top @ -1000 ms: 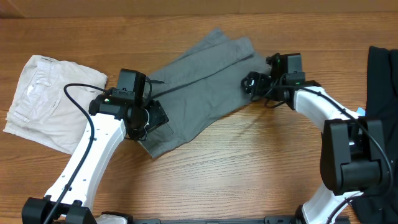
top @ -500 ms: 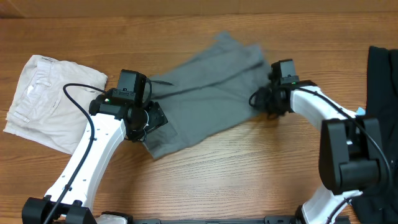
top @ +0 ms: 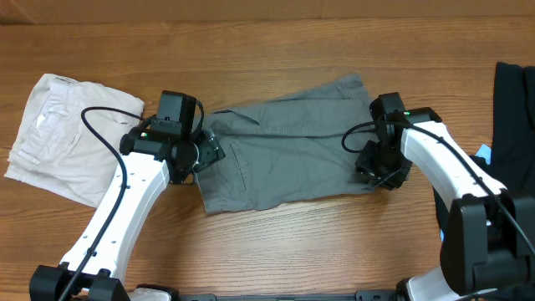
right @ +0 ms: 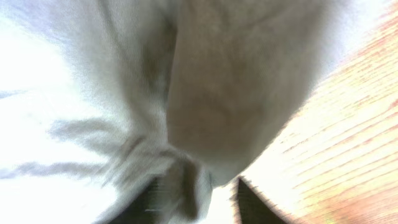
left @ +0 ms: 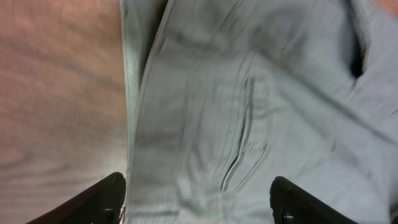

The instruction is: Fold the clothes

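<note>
Grey shorts (top: 284,155) lie flat; left jaws gape at waistband, right jaws' grip unclear.

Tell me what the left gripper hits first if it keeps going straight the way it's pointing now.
Most likely the grey shorts. In the wrist view the left gripper has its fingers spread apart and cloth fills nearly everything ahead of them, with bare table only off to one side. How far off the cloth is, I can't tell.

Overhead feed's evenly lit and sharp for me, soft shadows only under the arms on the table (top: 292,251). Left wrist view is dimmer and slightly smeared, the grey shorts (left: 249,112) soft across the frame. Right wrist is badly overexposed at left, cloth washed white, everything close and out of focus.
</note>
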Available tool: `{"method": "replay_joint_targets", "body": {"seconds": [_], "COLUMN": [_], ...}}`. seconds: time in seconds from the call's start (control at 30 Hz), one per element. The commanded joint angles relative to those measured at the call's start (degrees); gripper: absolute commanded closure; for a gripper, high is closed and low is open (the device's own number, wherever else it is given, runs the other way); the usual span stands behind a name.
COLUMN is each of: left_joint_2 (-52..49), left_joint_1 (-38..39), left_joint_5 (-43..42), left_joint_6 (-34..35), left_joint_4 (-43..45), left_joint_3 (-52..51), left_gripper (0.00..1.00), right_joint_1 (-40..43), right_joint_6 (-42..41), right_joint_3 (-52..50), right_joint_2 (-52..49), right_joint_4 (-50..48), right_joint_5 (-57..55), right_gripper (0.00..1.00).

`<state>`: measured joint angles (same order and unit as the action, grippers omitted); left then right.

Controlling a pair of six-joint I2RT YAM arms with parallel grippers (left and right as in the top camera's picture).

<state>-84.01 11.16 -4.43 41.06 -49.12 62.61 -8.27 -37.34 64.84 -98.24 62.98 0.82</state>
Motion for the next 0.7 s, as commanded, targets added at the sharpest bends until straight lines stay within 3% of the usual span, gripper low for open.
{"method": "replay_joint_targets", "body": {"seconds": [0.0,0.2,0.47,0.67], "left_joint_2": [0.76,-0.87,-10.75,-16.06], "left_joint_1": [0.04,-0.17,-2.93,-3.76], "left_joint_5": [3.76,12.81,9.84,7.5], "left_joint_6": [-1.22,-0.81,-3.74,-6.88], "left_joint_4": [2.08,9.4,19.98,28.81], "left_joint_3": [0.39,0.39,0.42,0.42], "left_gripper": [0.21,0.24,0.21,0.18], "right_joint_1": [1.11,5.33,9.18,9.31], "right_joint_6": [-1.29,3.39,13.18,13.62], "right_joint_3": [0.66,5.14,6.49,6.47], "right_joint_2": [3.04,5.99,5.86,5.86], "right_joint_4": [0.24,-1.4,-7.98,-8.07], "right_joint_5": [-1.49,-4.2,2.12,3.17], "right_gripper": [0.4,0.38,0.37,0.37]}}
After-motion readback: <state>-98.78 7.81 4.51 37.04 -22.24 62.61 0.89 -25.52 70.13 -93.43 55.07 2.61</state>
